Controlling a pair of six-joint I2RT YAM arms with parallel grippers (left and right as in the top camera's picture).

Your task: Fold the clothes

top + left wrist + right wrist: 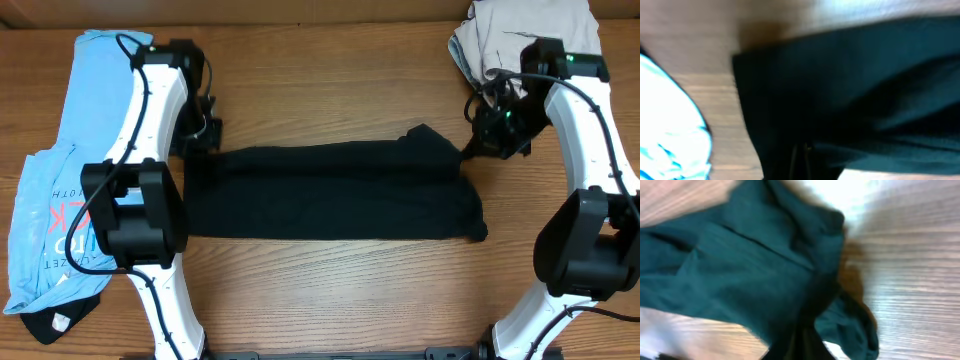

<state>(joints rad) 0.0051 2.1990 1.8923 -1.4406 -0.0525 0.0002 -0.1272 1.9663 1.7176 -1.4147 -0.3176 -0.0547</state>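
A black garment [330,192] lies spread across the middle of the table, folded lengthwise. My left gripper [200,150] is at its far left corner and is shut on the black cloth [840,100]. My right gripper [478,145] is at its far right corner, shut on a bunched fold of the same cloth [765,265]. In both wrist views the fingers are dark and blurred against the fabric.
A light blue T-shirt [60,170] with red print lies along the left edge, over a dark item at the front left. A pile of grey and white clothes [520,35] sits at the back right. Bare wood table [330,290] lies in front of the garment.
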